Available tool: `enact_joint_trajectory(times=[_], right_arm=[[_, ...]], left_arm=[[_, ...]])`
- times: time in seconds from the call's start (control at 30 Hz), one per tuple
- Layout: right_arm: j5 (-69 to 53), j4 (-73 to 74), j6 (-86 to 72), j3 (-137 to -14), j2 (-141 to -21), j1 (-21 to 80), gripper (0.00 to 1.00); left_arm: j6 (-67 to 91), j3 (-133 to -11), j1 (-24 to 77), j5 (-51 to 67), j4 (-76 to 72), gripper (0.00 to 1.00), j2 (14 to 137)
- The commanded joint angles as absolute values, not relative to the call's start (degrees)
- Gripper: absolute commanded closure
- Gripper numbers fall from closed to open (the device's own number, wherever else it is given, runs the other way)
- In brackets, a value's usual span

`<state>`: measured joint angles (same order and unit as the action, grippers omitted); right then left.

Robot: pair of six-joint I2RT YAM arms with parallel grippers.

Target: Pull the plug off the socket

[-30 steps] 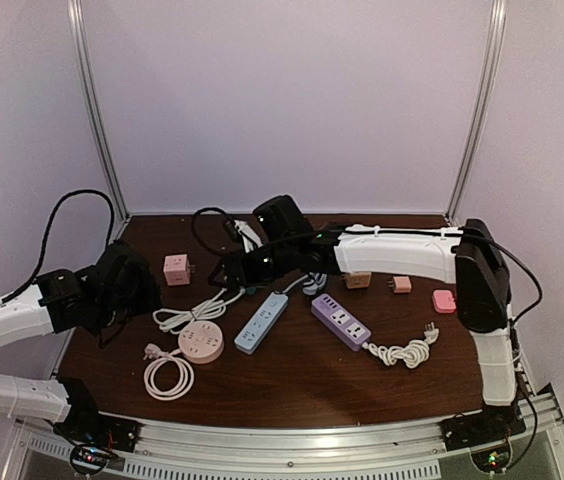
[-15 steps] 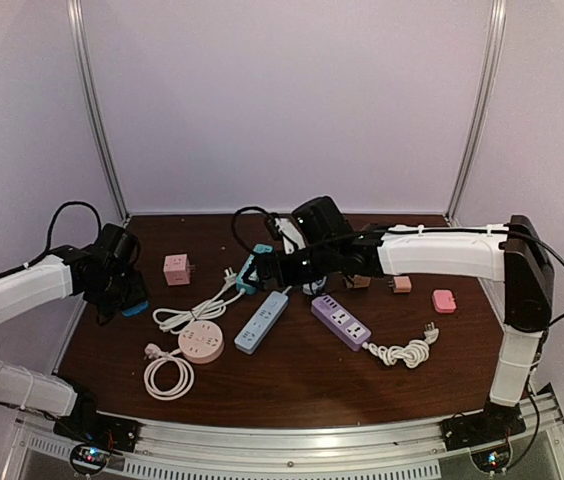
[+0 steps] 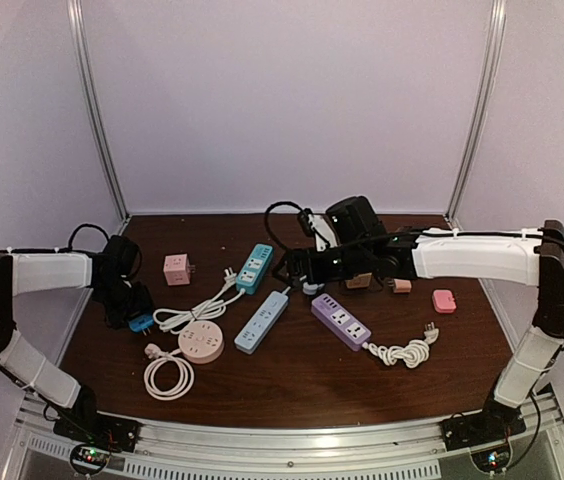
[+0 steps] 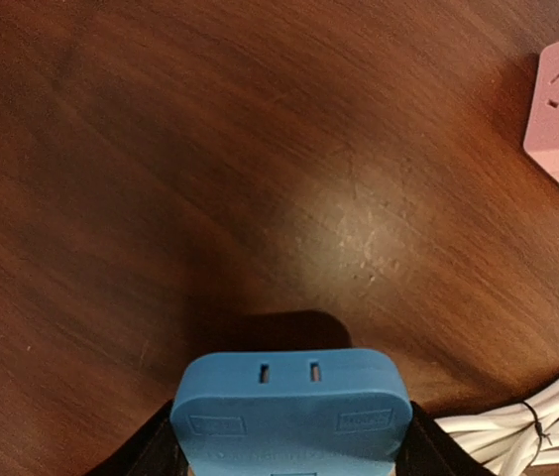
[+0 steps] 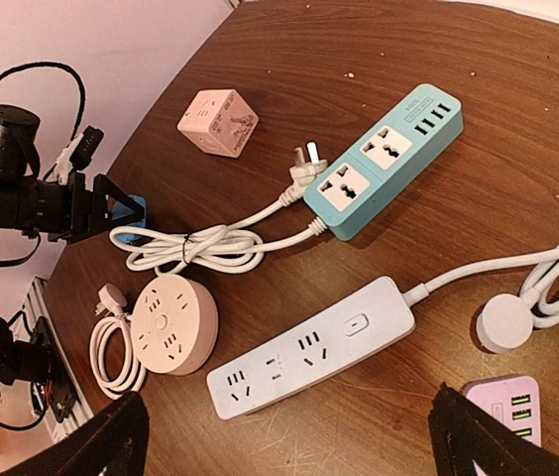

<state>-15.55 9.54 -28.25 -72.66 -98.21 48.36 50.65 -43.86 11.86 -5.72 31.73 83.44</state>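
My left gripper (image 4: 291, 441) is shut on the blue plug (image 4: 291, 407), a flat blue block with two slots in its front face, held just above the table. In the top view the plug (image 3: 143, 322) hangs at the table's left side in the left gripper (image 3: 135, 312). The socket, a teal power strip (image 3: 254, 267), lies apart from the plug on the table, its outlets empty (image 5: 384, 174). My right gripper (image 3: 297, 270) hovers right of it, open and empty (image 5: 287, 412).
A white strip (image 5: 314, 347), a round pink socket (image 5: 166, 325) with coiled cord (image 3: 168, 377), a pink cube (image 3: 176, 269), a purple strip (image 3: 340, 320), a white cord bundle (image 5: 190, 248) and small pink adapters (image 3: 444, 300) lie around. The table's left edge (image 3: 80, 330) is close to the left gripper.
The right gripper opened and drew back right. The left gripper carried the blue plug down.
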Motion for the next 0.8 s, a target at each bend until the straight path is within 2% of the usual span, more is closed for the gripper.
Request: enact_joint_trajectory(times=[0.0, 0.23, 0.4, 0.57, 0.77], right_arm=[[-13.50, 7.97, -27.60, -70.20, -94.81, 46.99, 0.00], [-12.67, 8.20, -27.43, -67.60, -92.49, 45.51, 0.00], [-11.05, 8.90, -26.92, -66.36, -91.20, 44.49, 0.00], [-9.74, 9.43, -26.51, -65.42, -90.15, 43.83, 0.00], [-8.58, 10.08, -26.36, -65.21, -89.85, 43.44, 0.00]], left_arm=[[49.19, -43.66, 10.48, -4.25, 27.01, 0.63, 85.51], [48.28, -45.15, 10.20, -5.45, 25.14, 0.58, 88.78], [47.39, -45.82, 10.20, -5.77, 24.22, 0.46, 90.06], [46.14, -46.52, 10.20, -6.38, 24.03, 0.30, 90.05], [44.86, -47.31, 10.20, -6.55, 24.20, 0.17, 88.68]])
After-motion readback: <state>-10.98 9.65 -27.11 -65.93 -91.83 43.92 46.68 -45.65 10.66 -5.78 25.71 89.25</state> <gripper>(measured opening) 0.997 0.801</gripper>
